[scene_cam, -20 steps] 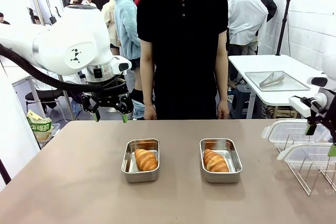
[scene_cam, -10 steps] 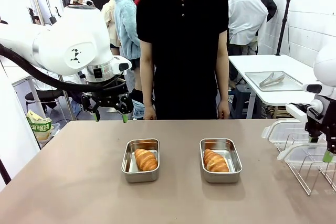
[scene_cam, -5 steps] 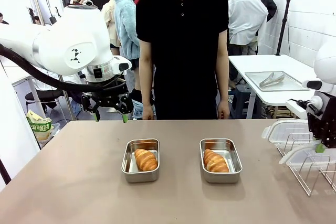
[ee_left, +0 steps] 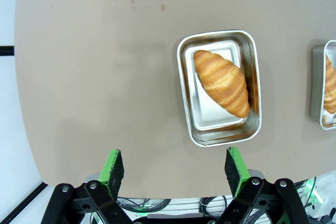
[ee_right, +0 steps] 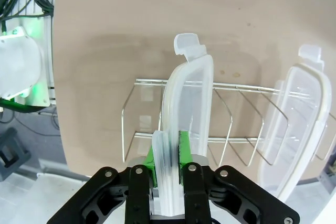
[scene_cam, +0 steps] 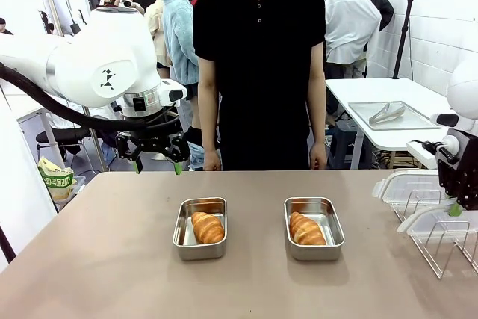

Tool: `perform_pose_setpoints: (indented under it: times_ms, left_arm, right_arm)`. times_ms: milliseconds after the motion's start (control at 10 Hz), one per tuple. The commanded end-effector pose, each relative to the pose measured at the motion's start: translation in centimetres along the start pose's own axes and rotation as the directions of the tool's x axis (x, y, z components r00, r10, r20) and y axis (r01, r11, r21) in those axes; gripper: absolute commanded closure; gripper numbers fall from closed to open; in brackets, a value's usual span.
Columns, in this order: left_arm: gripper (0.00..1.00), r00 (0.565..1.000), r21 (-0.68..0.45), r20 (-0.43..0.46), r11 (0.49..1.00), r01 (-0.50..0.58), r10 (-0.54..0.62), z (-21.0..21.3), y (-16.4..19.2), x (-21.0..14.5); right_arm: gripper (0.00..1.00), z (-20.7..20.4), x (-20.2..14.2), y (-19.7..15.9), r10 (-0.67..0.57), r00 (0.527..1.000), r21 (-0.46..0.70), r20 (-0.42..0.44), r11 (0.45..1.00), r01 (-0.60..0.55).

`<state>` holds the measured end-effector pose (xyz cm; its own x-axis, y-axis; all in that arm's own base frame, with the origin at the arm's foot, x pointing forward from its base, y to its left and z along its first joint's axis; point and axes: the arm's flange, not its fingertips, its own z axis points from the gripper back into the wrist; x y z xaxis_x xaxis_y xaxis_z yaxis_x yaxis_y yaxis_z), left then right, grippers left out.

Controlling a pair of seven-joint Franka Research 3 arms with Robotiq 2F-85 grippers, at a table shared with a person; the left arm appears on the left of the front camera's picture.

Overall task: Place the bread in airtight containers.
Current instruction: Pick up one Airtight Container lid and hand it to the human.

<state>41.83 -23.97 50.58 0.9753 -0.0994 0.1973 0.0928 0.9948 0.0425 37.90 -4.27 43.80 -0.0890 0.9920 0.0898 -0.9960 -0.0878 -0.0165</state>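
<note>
Two steel tins stand side by side mid-table, the left tin (scene_cam: 179, 232) and the right tin (scene_cam: 338, 232). A golden croissant lies in each, one in the left tin (scene_cam: 207, 227) and one in the right tin (scene_cam: 306, 228). Both tins are uncovered. My left gripper (scene_cam: 155, 160) hangs open above the table's far left; its wrist view looks down on the left tin (ee_left: 181, 77) and its croissant (ee_left: 222, 82). My right gripper (ee_right: 168, 153) is shut on a translucent lid (ee_right: 186, 103) that stands upright in the wire rack (ee_right: 231, 111) at the table's right, with that gripper (scene_cam: 453, 208) just above the rack.
A second lid (ee_right: 294, 129) leans in the rack a few slots away, and shows behind the held lid (scene_cam: 407, 184). The wire rack (scene_cam: 448, 248) fills the table's right end. A person in black stands at the far edge with hands hanging down. The right tin's edge (ee_left: 316, 85) shows at the side.
My right gripper dropped a little to the lid in the rack and shut on its rim, tilting it slightly. The left arm, tins and croissants have not moved.
</note>
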Motion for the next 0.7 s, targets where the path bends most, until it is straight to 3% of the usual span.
perform_pose_setpoints:
  times_ms: [0,600]
  left_arm:
    - [0.00,1.000,0.006,-0.001,1.000,0.003,-0.003,0.2,0.2,0.1]
    - [0.00,1.000,0.006,-0.001,1.000,0.003,-0.003,0.2,0.2,0.1]
  right_arm:
    - [1.00,-0.2,0.5,0.1,-0.020,0.999,-0.007,0.027,1.000,0.020]
    - [1.00,3.1,1.0,1.1,-0.005,1.000,-0.031,0.003,0.999,0.005]
